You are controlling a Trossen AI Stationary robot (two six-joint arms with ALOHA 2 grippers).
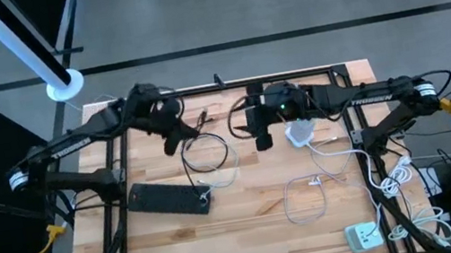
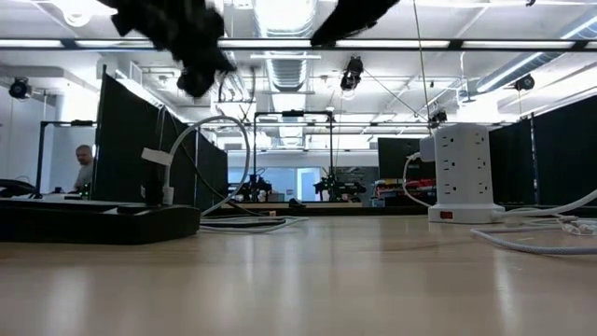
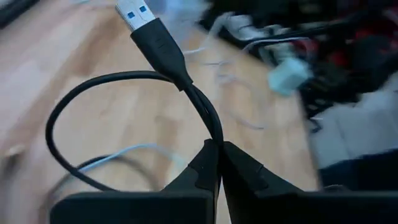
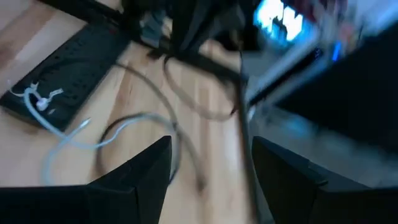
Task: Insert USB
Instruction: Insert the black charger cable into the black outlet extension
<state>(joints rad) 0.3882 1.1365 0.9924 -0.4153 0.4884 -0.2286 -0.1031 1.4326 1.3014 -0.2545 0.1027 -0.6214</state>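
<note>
A black USB cable (image 3: 130, 93) ends in a black plug with a metal, blue-lined tip (image 3: 135, 14). My left gripper (image 3: 219, 163) is shut on this cable, above the table's far left part (image 1: 175, 139); the cable loops down to the wood (image 1: 205, 155). A white tower power strip (image 2: 459, 175) stands on its base at the far right (image 1: 301, 133). My right gripper (image 4: 208, 163) hangs open above the table just left of the tower (image 1: 261, 134), with nothing between its fingers. My left gripper pinches the black cable (image 3: 211, 127) between its two fingertips, a short way behind the plug. The plug end sticks out past the fingers, clear of the table. The rest of the cable curls back in a slack loop (image 3: 59, 130).
A flat black power strip (image 1: 169, 199) lies at the near left, a white cable draped over it. White cables (image 1: 305, 196) loop across the middle and right. A small white adapter (image 1: 363, 235) lies near the front right corner.
</note>
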